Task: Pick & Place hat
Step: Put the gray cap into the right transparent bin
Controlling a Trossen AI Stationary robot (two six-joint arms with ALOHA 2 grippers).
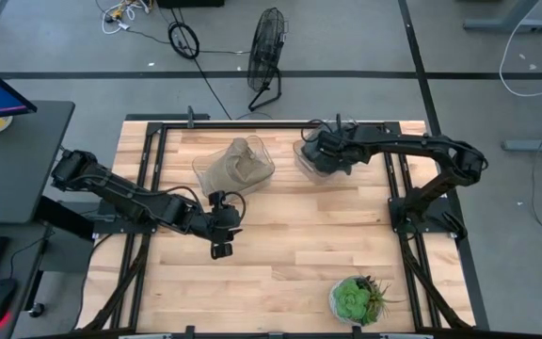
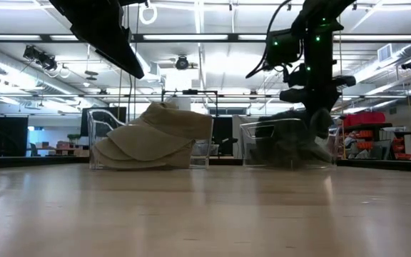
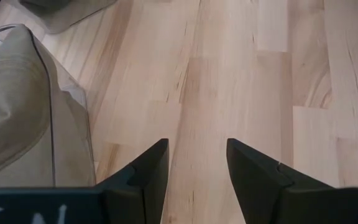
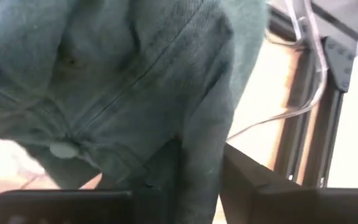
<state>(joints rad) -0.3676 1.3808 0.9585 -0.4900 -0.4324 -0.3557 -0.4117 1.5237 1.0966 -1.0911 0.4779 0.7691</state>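
Observation:
A tan hat [image 1: 238, 166] sits in a clear plastic bin [image 1: 263, 155] at the table's far middle; it also shows in the low view [image 2: 155, 135] and the left wrist view [image 3: 11, 112]. A dark grey-green hat [image 4: 123, 74] lies in a second clear bin [image 1: 303, 156] to its right, seen low too [image 2: 287, 143]. My right gripper [image 1: 327, 151] reaches down into that bin, part open at the dark hat. My left gripper [image 3: 196, 165] hovers open over bare wood [image 1: 222, 243], near of the tan hat's bin. My right gripper is close to the dark hat's cloth [image 4: 201, 155], near a stitched seam and a small top button [image 4: 63, 149]. It comes from above, reaching into the bin. Whether the hat is lifted off the bin floor cannot be told.
A potted green plant [image 1: 356, 299] stands near the table's near right edge. Black frame rails [image 1: 149, 169] run along the table's sides. Bare wood lies open across the middle and near left. A fan [image 1: 266, 47] stands on the floor beyond the far edge.

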